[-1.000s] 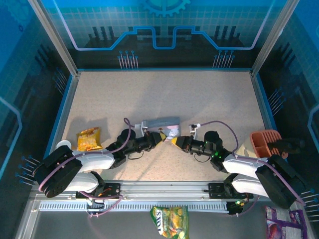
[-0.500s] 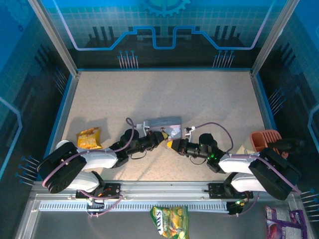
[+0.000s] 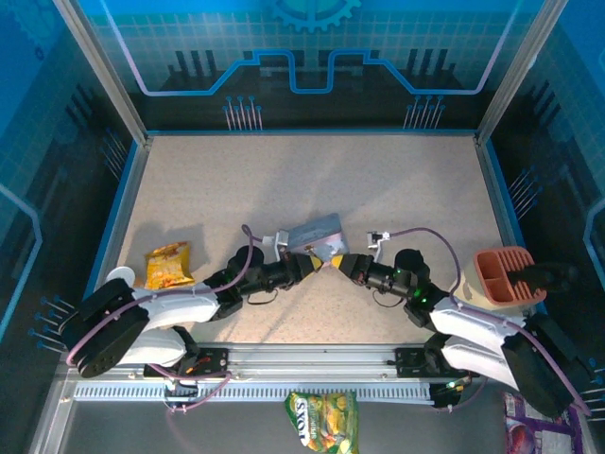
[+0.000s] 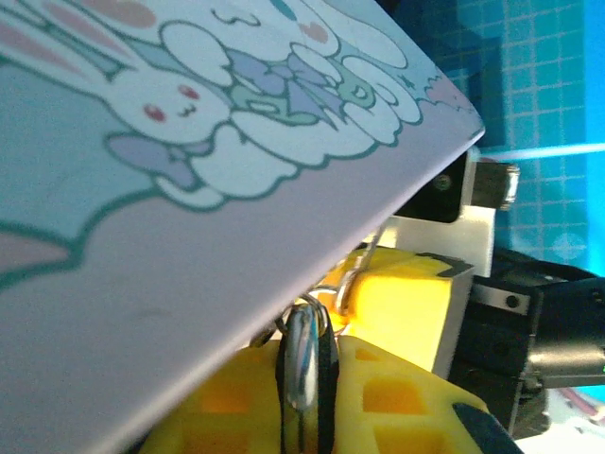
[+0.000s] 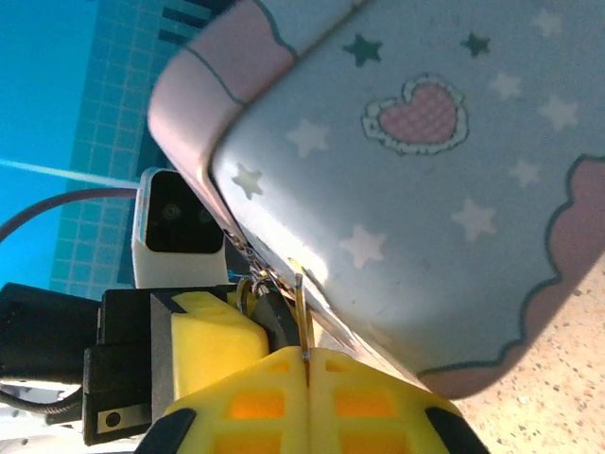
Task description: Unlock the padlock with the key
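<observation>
My left gripper (image 3: 310, 264) and right gripper (image 3: 340, 265) meet tip to tip at the near middle of the table, just below the pale blue cartoon tin (image 3: 317, 235). In the left wrist view, the left gripper (image 4: 307, 357) is shut on the small dark padlock (image 4: 304, 378), whose silvery face points at the camera, and thin wire loops (image 4: 348, 280) rise to the tin's edge (image 4: 236, 236). In the right wrist view, the right gripper (image 5: 307, 357) is shut on the thin key (image 5: 302, 317). The key's tip reaches up beside the dark padlock (image 5: 276, 317), under the tin (image 5: 406, 189).
A yellow snack pouch (image 3: 170, 264) lies at the left. At the right edge stands an orange slotted holder (image 3: 501, 274). A green snack bag (image 3: 323, 418) and a purple pack (image 3: 529, 433) lie in front of the rail. Open tabletop (image 3: 312, 180) stretches behind the tin.
Both grippers have shifted a little to the right while staying tip to tip. The right arm has swung out to the right, and the tin has turned slightly.
</observation>
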Controlling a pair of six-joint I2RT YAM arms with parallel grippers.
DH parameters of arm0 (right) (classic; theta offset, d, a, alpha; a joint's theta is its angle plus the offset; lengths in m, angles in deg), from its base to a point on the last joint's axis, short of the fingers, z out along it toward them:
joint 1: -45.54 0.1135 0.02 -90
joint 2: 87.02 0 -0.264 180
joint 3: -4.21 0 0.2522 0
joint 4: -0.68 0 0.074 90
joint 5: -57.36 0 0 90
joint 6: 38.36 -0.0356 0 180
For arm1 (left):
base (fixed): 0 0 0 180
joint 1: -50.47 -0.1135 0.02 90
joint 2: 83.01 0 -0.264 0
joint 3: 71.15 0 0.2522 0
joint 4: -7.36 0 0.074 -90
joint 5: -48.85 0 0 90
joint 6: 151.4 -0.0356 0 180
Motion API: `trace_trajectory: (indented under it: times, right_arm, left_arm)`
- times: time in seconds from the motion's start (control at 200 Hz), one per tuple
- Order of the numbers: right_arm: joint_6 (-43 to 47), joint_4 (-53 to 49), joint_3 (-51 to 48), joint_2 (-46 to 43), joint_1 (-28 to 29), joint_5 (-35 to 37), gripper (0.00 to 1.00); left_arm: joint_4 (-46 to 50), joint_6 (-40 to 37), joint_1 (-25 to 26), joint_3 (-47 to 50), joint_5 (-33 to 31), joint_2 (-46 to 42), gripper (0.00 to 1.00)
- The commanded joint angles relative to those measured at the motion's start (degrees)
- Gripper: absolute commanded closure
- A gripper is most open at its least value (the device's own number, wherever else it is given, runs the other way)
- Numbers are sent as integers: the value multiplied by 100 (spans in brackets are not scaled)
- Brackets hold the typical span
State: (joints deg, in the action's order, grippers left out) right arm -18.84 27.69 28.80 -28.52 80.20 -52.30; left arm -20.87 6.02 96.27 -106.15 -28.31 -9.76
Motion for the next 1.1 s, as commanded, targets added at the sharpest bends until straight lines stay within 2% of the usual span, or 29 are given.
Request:
trace_trajectory:
  times: [0.0,0.19,0.365,0.475,0.635,0.82,0.906,1.096]
  right_arm:
    - [398,-745,-8,-224,-91,145,100]
    - [1074,-1217,21,-524,-49,-162,100]
    - [2296,-2881,440,-1148,200,-50,100]
    - [2792,-3401,541,-1375,259,-105,100]
    - [3239,-3512,555,-1400,432,-190,100]
    - [3814,-3566,712,-1187,941,29,100]
    - [3978,-3534,754,-1099,1063,42,100]
    - [4288,-3768,902,-939,1142,119,100]
  left_arm:
    - [713,-757,-71,-375,-73,-259,100]
    - [1602,-1014,-280,-715,-276,74,100]
    - [2539,-1545,-282,-1097,-596,352,100]
    - [3132,-1860,-278,-1324,-733,524,99]
    - [3347,-1978,-281,-1484,-573,975,96]
    - [3453,-2002,-214,-1626,-414,1438,92]
    - [3477,-2047,-195,-1597,-414,1438,87]
    - [3525,-2120,-147,-1179,-628,909,67]
